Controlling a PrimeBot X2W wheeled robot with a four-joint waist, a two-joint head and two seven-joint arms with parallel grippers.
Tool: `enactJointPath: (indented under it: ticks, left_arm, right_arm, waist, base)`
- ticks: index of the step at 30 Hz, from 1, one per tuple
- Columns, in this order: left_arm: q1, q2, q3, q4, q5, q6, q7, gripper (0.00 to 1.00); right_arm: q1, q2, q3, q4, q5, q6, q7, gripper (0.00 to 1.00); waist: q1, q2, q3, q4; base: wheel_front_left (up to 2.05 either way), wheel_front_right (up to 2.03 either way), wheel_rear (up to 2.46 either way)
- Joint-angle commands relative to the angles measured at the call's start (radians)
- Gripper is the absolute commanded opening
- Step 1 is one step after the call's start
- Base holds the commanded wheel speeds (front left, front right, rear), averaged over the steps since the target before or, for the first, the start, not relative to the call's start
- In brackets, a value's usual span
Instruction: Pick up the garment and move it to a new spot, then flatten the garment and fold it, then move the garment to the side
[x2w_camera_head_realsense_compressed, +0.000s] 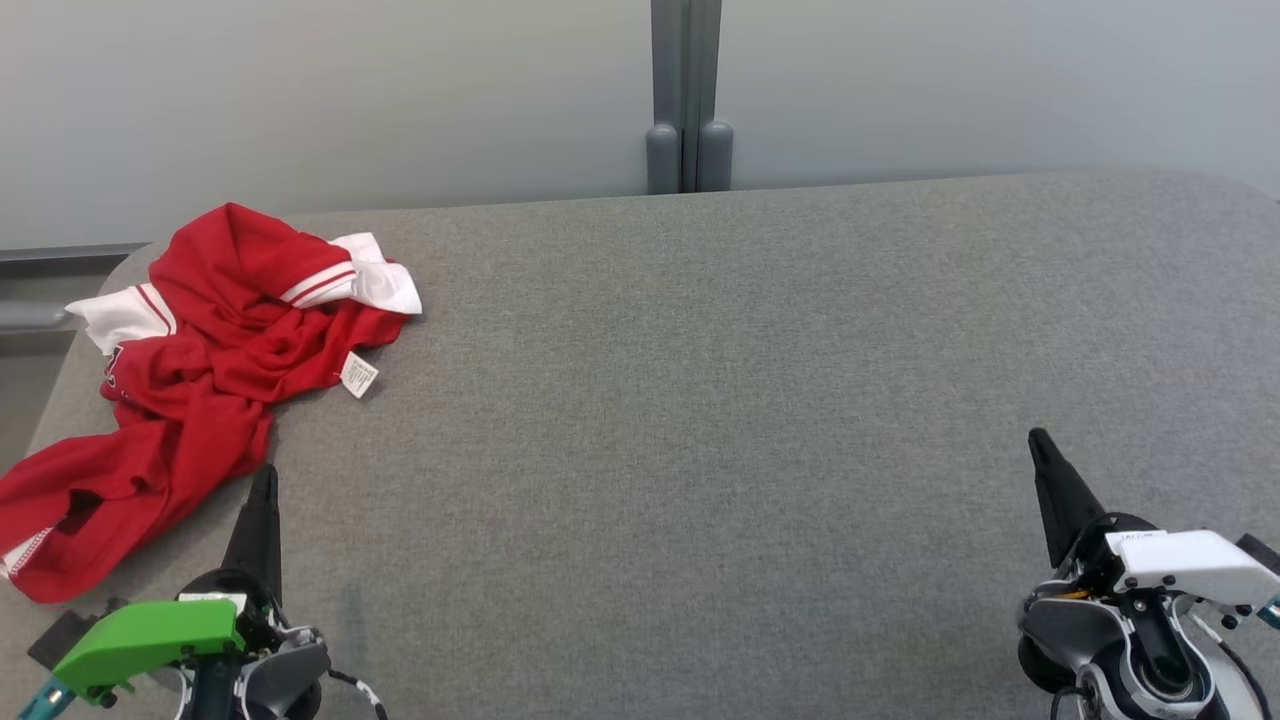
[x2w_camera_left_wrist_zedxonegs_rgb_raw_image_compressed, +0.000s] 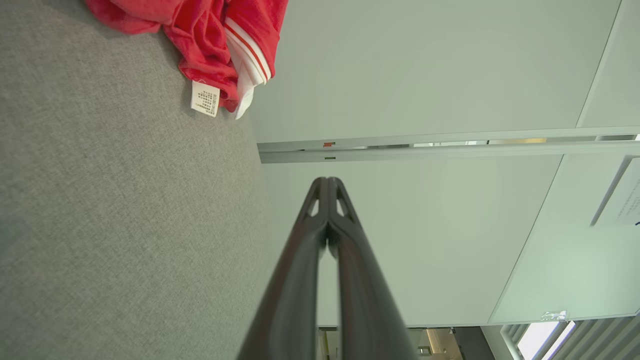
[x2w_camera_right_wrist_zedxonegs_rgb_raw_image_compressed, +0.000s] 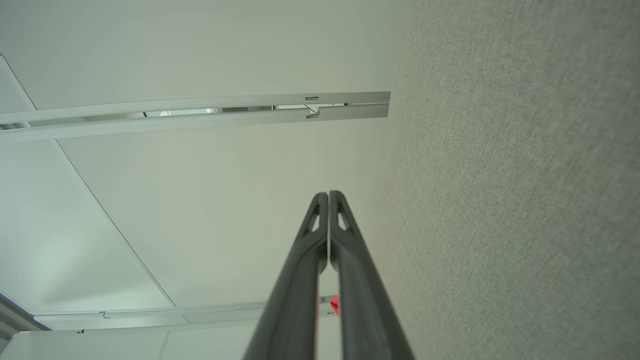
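One garment (x2w_camera_head_realsense_compressed: 200, 400), red with white striped trim, lies crumpled on the far left part of the grey table (x2w_camera_head_realsense_compressed: 700, 400). It is bunched so tightly that its shape is hard to make out, and its lower end runs off the left edge of the head view. Three white-trimmed sections show, and one white care label (x2w_camera_head_realsense_compressed: 359, 374) sticks out on the side nearer the table's middle. In the left wrist view only a corner of the cloth shows, cut off at the top edge.

There are two grippers. The left gripper (x2w_camera_head_realsense_compressed: 265, 478) points up just beside the garment's near edge, its jaws pressed together on nothing. The right gripper (x2w_camera_head_realsense_compressed: 1038, 440) is well apart at the lower right, its jaws likewise pressed together and empty. Both arms are cut off by the bottom edge.

A small red speck low in the right wrist view is too small to identify.
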Motion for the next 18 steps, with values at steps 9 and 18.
enactJointPath:
  ticks: [9, 18]
  left_arm:
    - [0.025, -0.004, -0.036, 0.017, 0.015, 0.002, -0.032, 1.0]
    - [0.029, -0.003, -0.063, -0.019, 0.107, 0.021, -0.075, 1.0]
  right_arm:
    - [0.029, 0.006, 0.016, 0.02, -0.015, 0.0, -0.032, 1.0]
    - [0.039, 0.005, 0.008, 0.004, -0.114, 0.0, -0.075, 1.0]
  waist:
    - [0.0, 0.0, -0.002, 0.001]
    - [0.0, 0.0, -0.004, 0.002]
  base:
    - [0.0, 0.0, 0.0]
    - [0.0, 0.0, 0.0]
